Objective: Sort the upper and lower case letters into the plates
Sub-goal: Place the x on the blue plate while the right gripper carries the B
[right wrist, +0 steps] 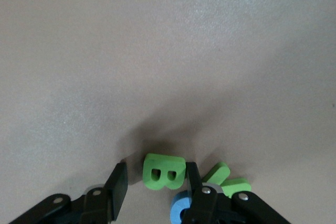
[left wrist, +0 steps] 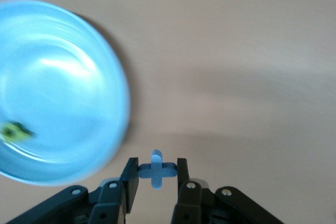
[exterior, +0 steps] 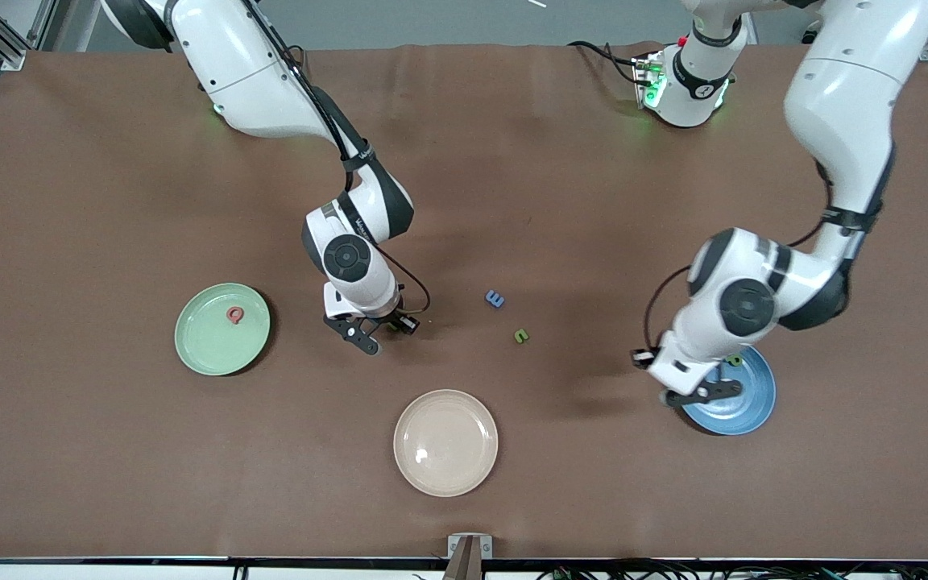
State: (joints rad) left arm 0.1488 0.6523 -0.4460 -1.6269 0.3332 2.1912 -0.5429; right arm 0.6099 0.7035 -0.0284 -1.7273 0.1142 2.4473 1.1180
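My left gripper (left wrist: 156,170) is shut on a small blue cross-shaped letter (left wrist: 156,162) and hangs at the rim of the blue plate (left wrist: 58,87), which has a green letter (left wrist: 13,131) in it. My right gripper (right wrist: 156,171) is low at the table, open around a green letter B (right wrist: 164,172); one finger touches the B, the other stands apart from it. A green letter (right wrist: 226,178) and a blue one (right wrist: 181,209) lie just outside its jaws. The mint green plate (exterior: 210,342) holds a red letter (exterior: 235,315).
A blue letter (exterior: 495,299) and a small green letter (exterior: 521,336) lie mid-table between the two arms. A cream plate (exterior: 445,442) sits nearer the front camera, close to the table's edge.
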